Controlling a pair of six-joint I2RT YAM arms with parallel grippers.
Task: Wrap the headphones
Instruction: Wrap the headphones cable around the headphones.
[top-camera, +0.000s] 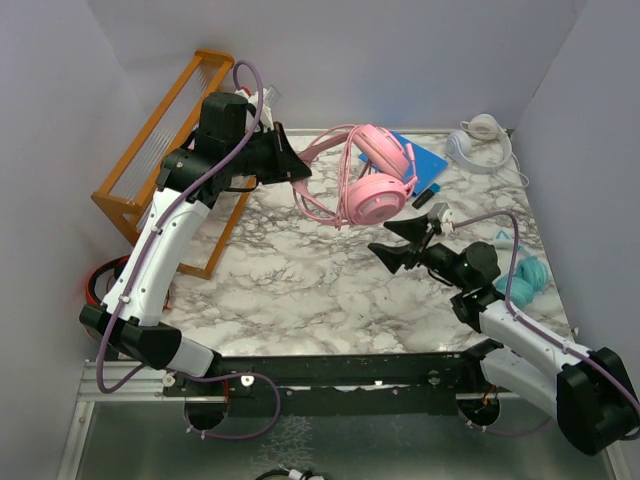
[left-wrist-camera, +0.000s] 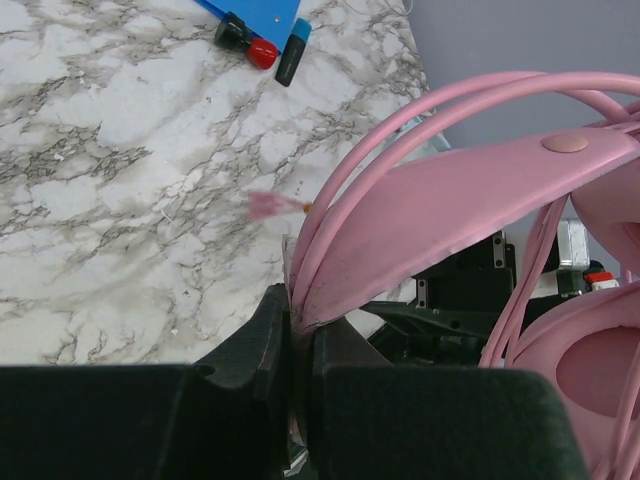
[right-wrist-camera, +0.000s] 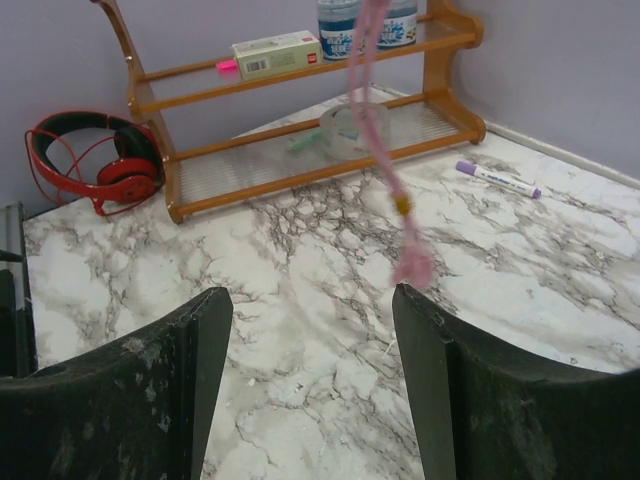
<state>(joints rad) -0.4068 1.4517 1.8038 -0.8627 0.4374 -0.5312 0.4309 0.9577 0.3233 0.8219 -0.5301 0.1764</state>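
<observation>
My left gripper is shut on the headband of the pink headphones and holds them above the table, ear cups hanging to the right. In the left wrist view the pink headband runs out from between the shut fingers. The pink cable hangs in loops, its plug end dangling just past my right gripper, which is open and empty. In the top view the right gripper sits below the pink ear cups. The white headphones lie at the far right; the teal headphones lie right of my right arm.
A wooden shelf rack stands at the far left, holding a box and bottles. The red-and-black headphones lie beside it. A blue sheet with markers lies under the pink pair. A purple marker lies on the marble.
</observation>
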